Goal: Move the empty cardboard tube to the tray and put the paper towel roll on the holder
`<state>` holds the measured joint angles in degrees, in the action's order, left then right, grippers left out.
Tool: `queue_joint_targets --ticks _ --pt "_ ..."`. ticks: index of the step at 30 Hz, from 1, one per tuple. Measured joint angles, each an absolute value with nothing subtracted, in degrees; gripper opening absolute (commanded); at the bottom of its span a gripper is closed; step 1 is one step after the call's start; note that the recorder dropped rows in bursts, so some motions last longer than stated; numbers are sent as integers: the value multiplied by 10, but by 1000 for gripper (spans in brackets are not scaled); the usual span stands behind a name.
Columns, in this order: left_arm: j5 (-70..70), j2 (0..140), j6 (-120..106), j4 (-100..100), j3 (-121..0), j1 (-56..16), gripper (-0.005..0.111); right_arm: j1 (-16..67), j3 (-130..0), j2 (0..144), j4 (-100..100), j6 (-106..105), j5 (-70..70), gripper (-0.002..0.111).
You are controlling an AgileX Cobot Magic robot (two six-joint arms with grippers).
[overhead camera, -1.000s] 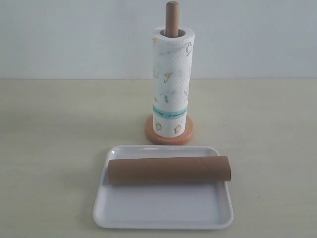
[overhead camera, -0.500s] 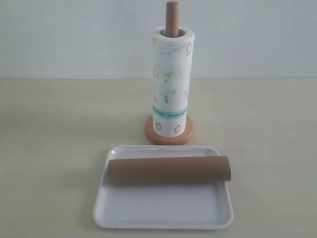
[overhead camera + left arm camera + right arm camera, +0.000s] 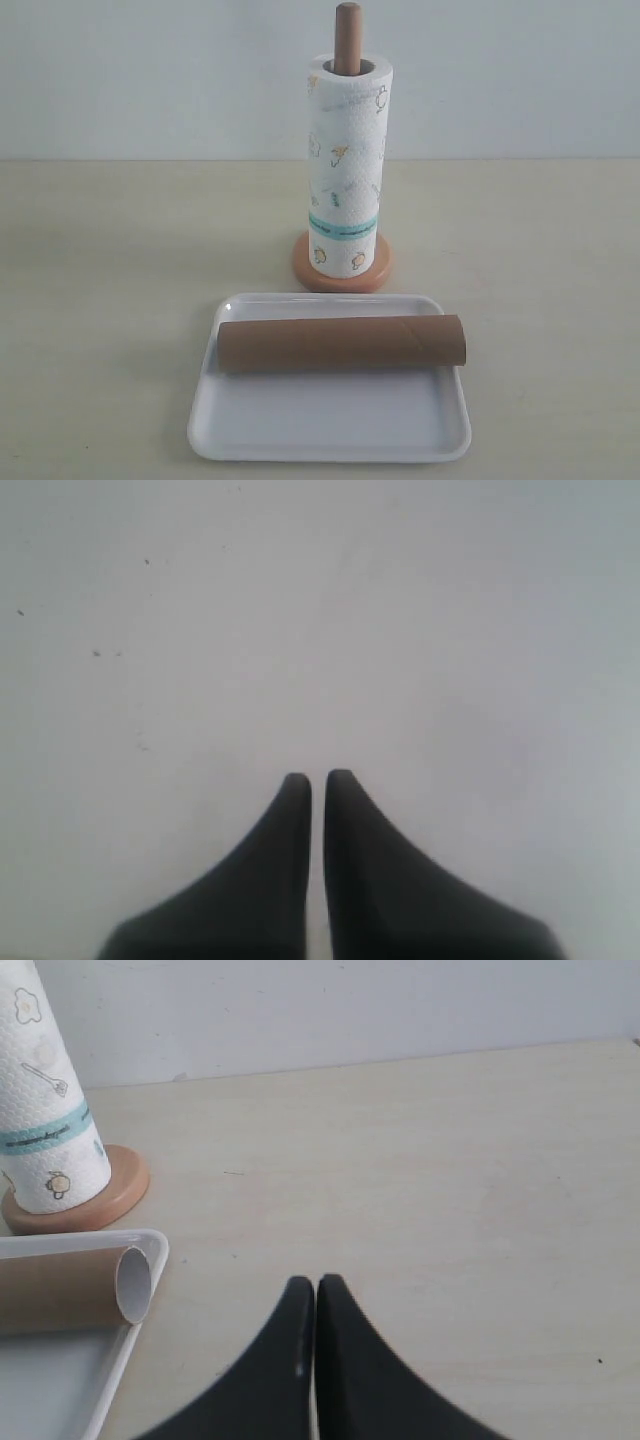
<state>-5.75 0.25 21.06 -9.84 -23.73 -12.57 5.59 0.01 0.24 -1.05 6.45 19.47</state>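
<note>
Nothing in the exterior view differs from half a second ago: every object sits where it was and no arm shows there. The empty cardboard tube [image 3: 342,343] lies flat on the tray [image 3: 330,425], across its far half. Its long axis runs side to side, parallel to the tray's long edges. Its right end reaches just past the tray's right rim, and its left end stops near the left rim. The right wrist view shows that open, hollow end [image 3: 133,1285] above the tray's corner. Behind the tray and apart from it, the paper towel roll [image 3: 347,165] stands upright on the holder [image 3: 347,35]. The dowel's rounded top pokes out above the roll's core, and the roll's bottom rests on the round base. All of this sits on the pale table [image 3: 110,260]. The left gripper [image 3: 318,777] faces a blank whitish surface, its jaws drawn to a thin slit with nothing between them. The right gripper [image 3: 316,1282] hangs over bare table beside the tray, jaws pressed together and empty
</note>
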Motion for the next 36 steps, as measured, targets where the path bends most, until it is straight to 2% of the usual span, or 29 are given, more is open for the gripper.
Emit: queue_joint_targets --ticks 3,6,13,25,36 --pt "-90 1 31 -120 -204 -126 4 56 0 2 -10 64 195 0" --pt "-103 0 -29 -97 -162 -126 4 56 0 2 -10 64 195 0" --pt "-107 0 34 -3 -86 -118 4 56 0 2 -10 64 195 0" --pt "-113 1 51 13 -6 -112 4 56 0 2 -10 64 195 0" --pt "-159 1 64 13 -2 -77 4 56 0 2 -10 64 195 0"
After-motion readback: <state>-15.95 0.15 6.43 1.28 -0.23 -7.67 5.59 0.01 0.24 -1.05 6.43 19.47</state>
